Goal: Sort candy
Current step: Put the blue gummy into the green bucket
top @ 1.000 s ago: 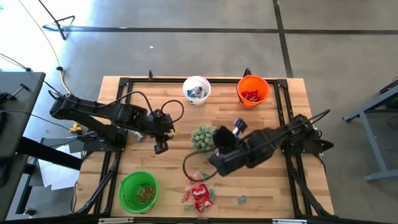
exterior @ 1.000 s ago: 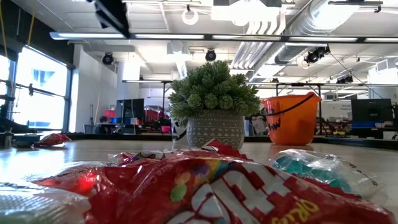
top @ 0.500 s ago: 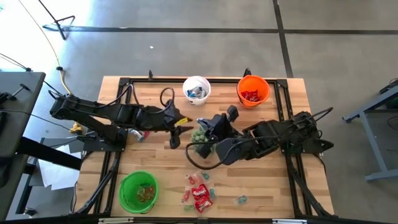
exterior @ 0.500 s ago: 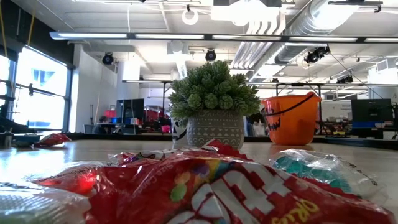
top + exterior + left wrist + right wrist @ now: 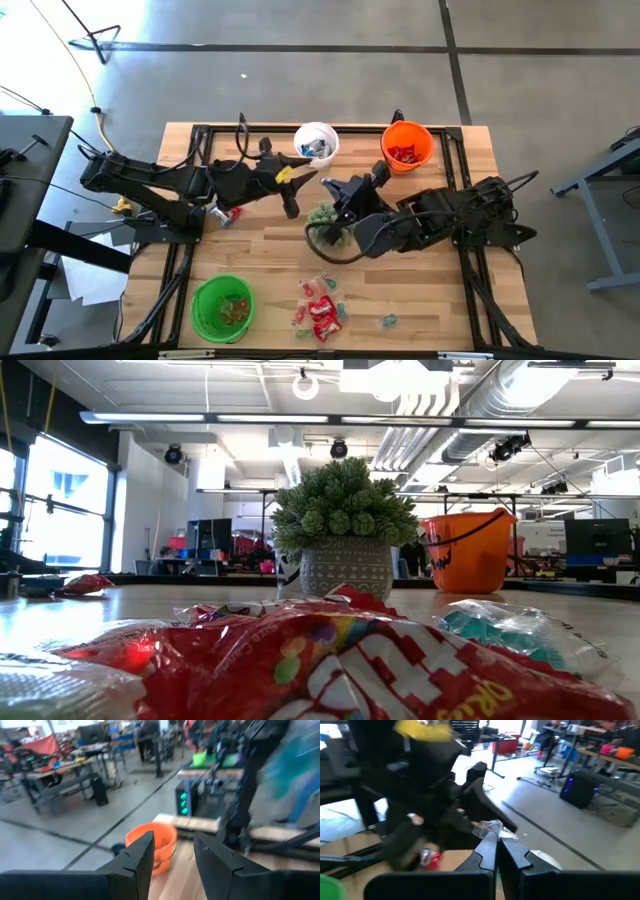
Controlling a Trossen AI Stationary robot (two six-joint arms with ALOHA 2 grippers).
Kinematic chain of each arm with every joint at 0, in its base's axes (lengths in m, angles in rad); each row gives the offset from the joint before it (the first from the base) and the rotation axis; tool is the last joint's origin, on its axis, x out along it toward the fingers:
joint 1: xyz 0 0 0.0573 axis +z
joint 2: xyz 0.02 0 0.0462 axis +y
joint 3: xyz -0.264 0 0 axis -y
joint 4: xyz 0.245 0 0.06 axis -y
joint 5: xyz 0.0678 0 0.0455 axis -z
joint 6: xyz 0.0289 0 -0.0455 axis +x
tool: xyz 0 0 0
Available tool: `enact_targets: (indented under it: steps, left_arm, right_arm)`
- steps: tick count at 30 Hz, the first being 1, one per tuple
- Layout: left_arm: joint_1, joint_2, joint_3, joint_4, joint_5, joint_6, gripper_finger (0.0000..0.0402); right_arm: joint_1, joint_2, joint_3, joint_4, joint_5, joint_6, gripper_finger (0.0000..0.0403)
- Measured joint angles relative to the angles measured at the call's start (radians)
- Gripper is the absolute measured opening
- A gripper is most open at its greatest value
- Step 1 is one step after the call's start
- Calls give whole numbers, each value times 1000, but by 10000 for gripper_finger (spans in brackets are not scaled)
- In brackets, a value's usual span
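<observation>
High view: the left end effector (image 5: 312, 180) hangs near the white bucket (image 5: 316, 143); its fingers can be seen partly open. The right end effector (image 5: 335, 187) reaches over the green plant (image 5: 325, 218), close to the left one. The orange bucket (image 5: 407, 146) holds red packets, and the green bucket (image 5: 223, 306) sits at the near left corner. Loose candy (image 5: 320, 311) lies on the wooden counter (image 5: 420, 290) near its front edge, with one small piece off to the right.

Low view: neither arm shows. A red candy packet (image 5: 330, 660) fills the foreground, cut off by the frame, with a blue-green wrapper behind it. The plant's patterned pot appears only here.

Left wrist view: the fingers (image 5: 137, 857) stand apart with nothing visible between them, the orange bucket beyond. The rest is blurred.

Right wrist view: the fingers (image 5: 485, 855) are pressed together, pinching a clear-wrapped candy (image 5: 491, 827) at their tips. The left arm fills the background, blurred.
</observation>
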Motion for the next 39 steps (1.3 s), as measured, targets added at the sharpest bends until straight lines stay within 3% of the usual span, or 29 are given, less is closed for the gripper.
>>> enact_targets:
  steps: [7,14,21,39]
  left_arm:
    - [0,0,0,112,56,3,124]
    - [-5,0,0,117,89,-26,124]
    - [-9,0,0,160,95,8,124]
    - [6,-1,0,166,66,61,124]
  right_arm:
    - [-43,-1,0,1,22,-43,0]
    - [-93,-2,0,51,11,-124,0]
    - [-136,-2,0,72,-89,-132,0]
    - [-149,-2,0,217,-186,-220,0]
